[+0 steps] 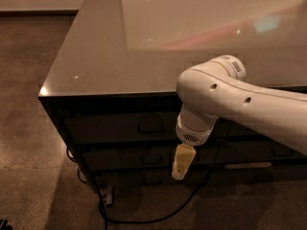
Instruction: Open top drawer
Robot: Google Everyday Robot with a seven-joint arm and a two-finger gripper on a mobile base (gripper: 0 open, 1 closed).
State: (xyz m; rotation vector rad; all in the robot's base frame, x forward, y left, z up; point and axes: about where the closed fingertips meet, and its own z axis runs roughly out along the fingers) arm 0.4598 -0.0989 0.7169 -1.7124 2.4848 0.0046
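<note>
The top drawer [115, 127] is the uppermost dark front under the cabinet's glossy top, and it sits flush with the fronts around it. Its small rectangular handle [150, 126] is at the centre. My white arm [240, 104] reaches in from the right, in front of the cabinet. The cream gripper [179, 173] hangs pointing down, right of and below that handle, level with the second drawer front. It touches nothing that I can see.
Two slimmer dark drawer fronts [120, 159] with similar handles lie below the top one. The cabinet top [105, 56] is wide and reflective. A black cable [144, 220] loops over the speckled brown floor [29, 128] by the cabinet's base.
</note>
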